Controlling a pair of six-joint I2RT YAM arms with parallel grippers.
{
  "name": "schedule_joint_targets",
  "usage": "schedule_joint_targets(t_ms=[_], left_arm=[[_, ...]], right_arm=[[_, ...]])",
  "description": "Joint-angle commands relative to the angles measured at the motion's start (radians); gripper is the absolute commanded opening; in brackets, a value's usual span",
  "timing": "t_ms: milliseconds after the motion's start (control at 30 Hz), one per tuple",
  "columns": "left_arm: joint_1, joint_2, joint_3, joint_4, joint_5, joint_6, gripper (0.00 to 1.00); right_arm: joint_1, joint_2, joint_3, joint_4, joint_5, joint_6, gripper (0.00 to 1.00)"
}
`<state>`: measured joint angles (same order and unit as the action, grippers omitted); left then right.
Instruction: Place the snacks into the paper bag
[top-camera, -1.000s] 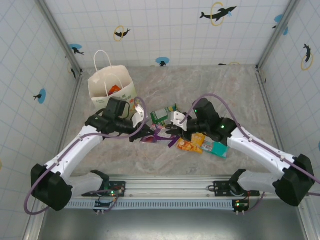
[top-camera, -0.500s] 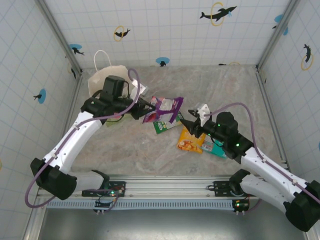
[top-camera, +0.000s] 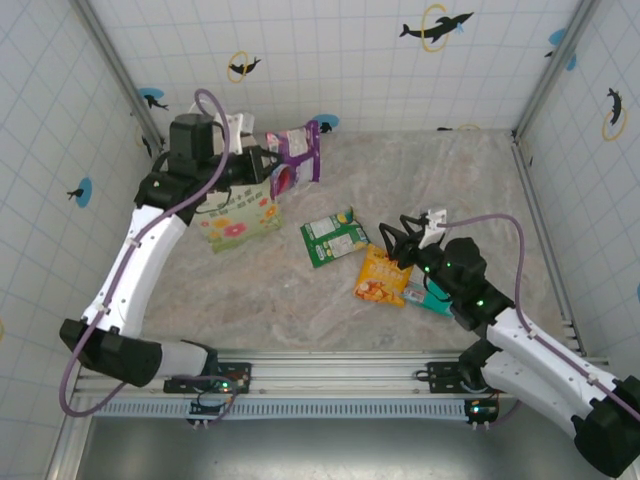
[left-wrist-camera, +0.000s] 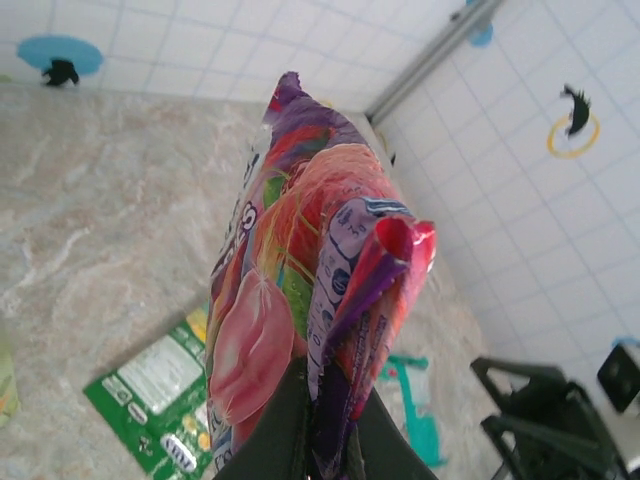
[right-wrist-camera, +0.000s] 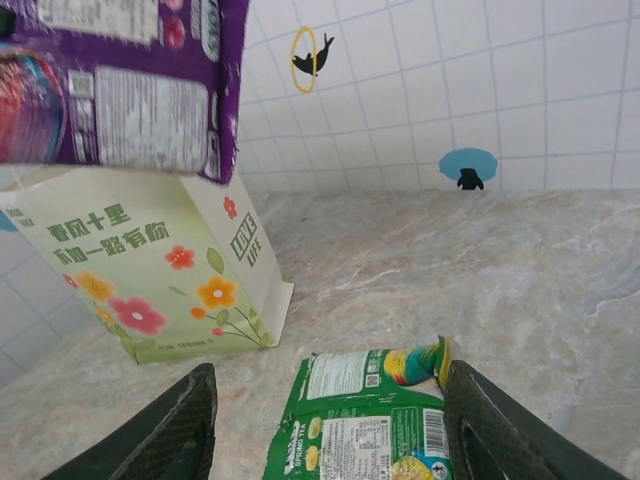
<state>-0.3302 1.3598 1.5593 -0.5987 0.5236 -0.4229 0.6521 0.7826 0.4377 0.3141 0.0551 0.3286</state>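
The left gripper (top-camera: 268, 165) has swung up, clamped on the crinkled glossy purple packet (top-camera: 297, 152), over the paper bag (top-camera: 238, 220), whose mouth its arm hides. The right gripper (top-camera: 396, 243), jaws spread, has drawn back beside the flat green packet (top-camera: 333, 238).

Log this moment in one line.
left gripper: shut on purple packet, raised near paper bag | right gripper: open, high over table | loose: green packet, orange packet, teal packet
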Motion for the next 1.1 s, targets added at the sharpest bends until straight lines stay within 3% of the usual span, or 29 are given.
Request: schedule_joint_targets(t_ms=[0, 233, 533, 733, 1067], left_arm=[[0.025, 0.023, 0.125, -0.031, -0.058, -0.121, 0.00], [0.138, 0.045, 0.213, -0.050, -0.091, -0.215, 0.00], [0.297, 0.061, 0.225, 0.080, 0.003, -0.325, 0.00], [0.328, 0.048, 0.234, -0.032, -0.051, -0.389, 0.00], [0.340, 0.021, 0.251, -0.235, -0.122, -0.329, 0.00]], right_arm=[[-0.005, 0.025, 0.013, 0.023, 0.003, 0.060, 0.61], [-0.001, 0.070, 0.030, 0.028, -0.032, 0.079, 0.60], [0.012, 0.096, 0.029, 0.050, -0.064, 0.077, 0.60], [0.022, 0.104, 0.019, 0.063, -0.075, 0.064, 0.60], [0.026, 0.132, 0.028, 0.085, -0.113, 0.028, 0.61]])
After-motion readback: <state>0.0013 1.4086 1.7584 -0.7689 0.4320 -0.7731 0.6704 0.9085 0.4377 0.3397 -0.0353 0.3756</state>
